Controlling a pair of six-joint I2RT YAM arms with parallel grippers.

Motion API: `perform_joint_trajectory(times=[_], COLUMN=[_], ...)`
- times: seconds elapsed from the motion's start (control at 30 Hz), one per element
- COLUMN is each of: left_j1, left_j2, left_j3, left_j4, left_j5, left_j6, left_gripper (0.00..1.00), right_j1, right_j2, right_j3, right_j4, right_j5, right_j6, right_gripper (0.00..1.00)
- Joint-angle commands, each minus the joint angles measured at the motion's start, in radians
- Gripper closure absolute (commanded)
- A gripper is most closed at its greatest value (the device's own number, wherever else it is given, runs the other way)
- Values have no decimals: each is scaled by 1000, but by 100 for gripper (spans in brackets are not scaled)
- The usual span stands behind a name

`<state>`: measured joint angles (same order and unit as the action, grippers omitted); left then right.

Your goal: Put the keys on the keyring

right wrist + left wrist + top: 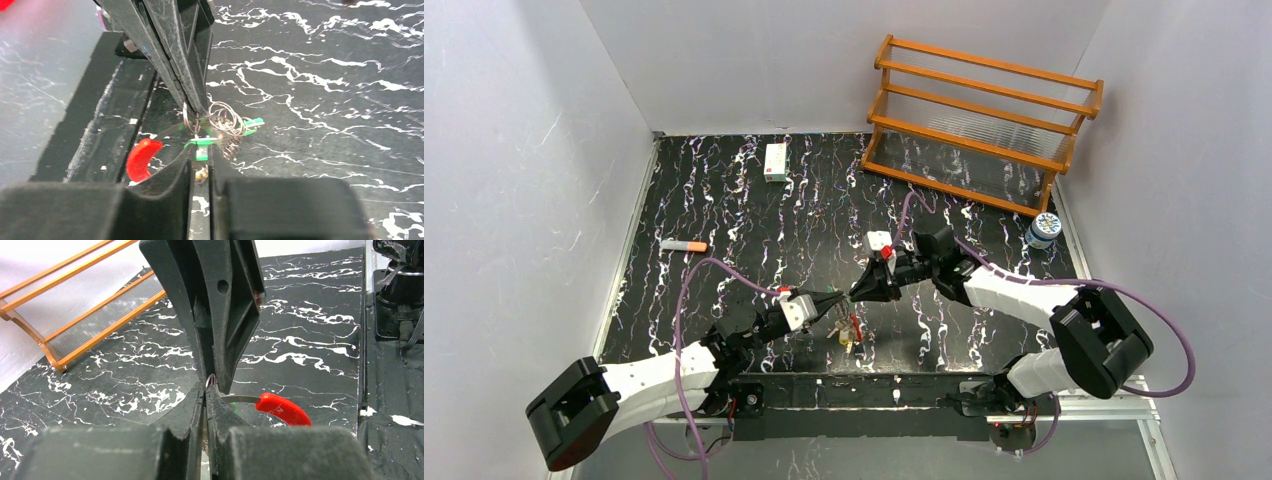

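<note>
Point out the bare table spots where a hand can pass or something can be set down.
Bare table lies between the white box and the wooden rack, and between box and marker. Another patch sits between the right forearm and the front rail. Crowded: front centre, where the left gripper, right gripper, keyring and green key meet.

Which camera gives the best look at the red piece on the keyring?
The left wrist view: the red piece is sharp, large and unblocked. The right wrist view shows it too, smaller and softer at lower left. From the top view the keyring is a tiny cluster, its red barely visible.
</note>
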<state>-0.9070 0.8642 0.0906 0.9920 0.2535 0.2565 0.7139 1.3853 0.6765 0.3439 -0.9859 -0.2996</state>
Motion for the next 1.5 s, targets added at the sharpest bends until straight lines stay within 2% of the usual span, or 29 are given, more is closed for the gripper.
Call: perform_joint_trajectory(times=[0.0,0.1,0.2,0.37,0.43,0.67,0.93,1.0,1.03,1.1,1.17,1.2,1.33,1.47], left_j1=[-2,-1,-1,-1,-1,-1,-2,-2,-1,-2,-1,-1,-1,-2], left_j2=[-1,1,1,1,1,-4,-1,1,2,2,1,0,-10,-22], left_j3=[15,14,14,13,14,12,12,14,14,15,15,15,14,8], left_j4=[69,68,69,68,68,69,68,68,69,69,69,68,69,66], left_j5=[20,21,21,23,24,22,20,22,22,22,20,17,-9,-49], left_j6=[-4,-3,-5,-7,-7,-9,-10,-8,-7,-6,-5,-5,1,17], left_gripper=[100,100,100,100,100,100,100,100,100,100,100,100,100,73], right_j1=[3,4,3,5,5,23,28,32,33,35,37,37,37,37], right_j2=[-49,-91,-116,-127,-114,-64,-59,-52,-46,-37,-29,-28,-51,-90], right_j3=[-30,-59,-67,-86,-87,-74,-68,-62,-58,-45,-33,-27,-15,5], right_j4=[73,131,166,269,315,316,294,294,292,280,251,229,158,55], right_j5=[37,53,51,31,18,4,-2,1,3,5,10,12,48,102], right_j6=[-9,7,20,88,117,123,105,104,103,95,78,67,10,-51], right_gripper=[67,54,50,50,53,63,57,60,64,76,93,99,99,99])
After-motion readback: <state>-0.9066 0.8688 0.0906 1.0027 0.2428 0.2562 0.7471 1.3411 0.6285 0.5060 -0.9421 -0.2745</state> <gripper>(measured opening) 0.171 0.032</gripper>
